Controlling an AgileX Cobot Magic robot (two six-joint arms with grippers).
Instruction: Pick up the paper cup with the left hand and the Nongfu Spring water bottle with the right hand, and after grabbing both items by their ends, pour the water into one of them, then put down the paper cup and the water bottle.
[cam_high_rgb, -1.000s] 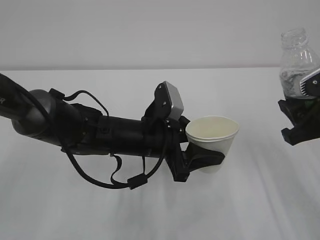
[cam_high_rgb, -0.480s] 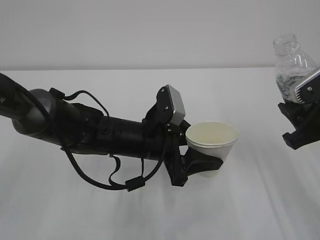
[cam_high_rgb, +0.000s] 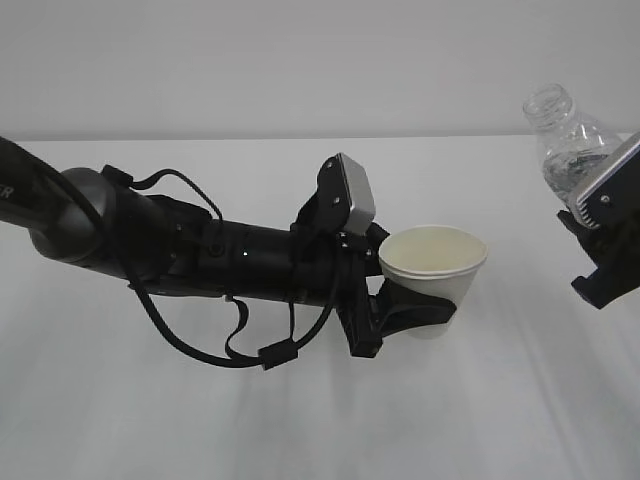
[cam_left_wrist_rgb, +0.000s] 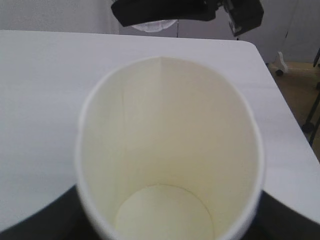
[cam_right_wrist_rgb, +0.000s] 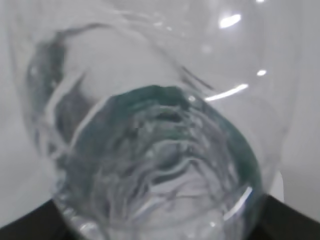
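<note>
Gripping the paper cup (cam_high_rgb: 435, 272) upright, the left hand (cam_high_rgb: 405, 312) is facing the right hand (cam_high_rgb: 600, 250), which is clasping the tilted Nongfu Spring water bottle (cam_high_rgb: 572, 145).

Setting: white table (cam_high_rgb: 300, 420), matte surface, faint soft shadows across it. Behind it a plain pale grey wall (cam_high_rgb: 250, 60), bare; the table's far edge meets the wall as a straight horizontal line in the exterior view.

Left wrist view: the table's far right corner (cam_left_wrist_rgb: 248, 44) is rounded. Beyond that edge, a strip of brownish floor (cam_left_wrist_rgb: 295, 85). On the floor stand a small white foot or caster (cam_left_wrist_rgb: 281, 64) and thin dark stand legs (cam_left_wrist_rgb: 312, 117) at the right border; what they carry is cut off.

Light: even, diffuse, no hard shadows. Source not visible.
</note>
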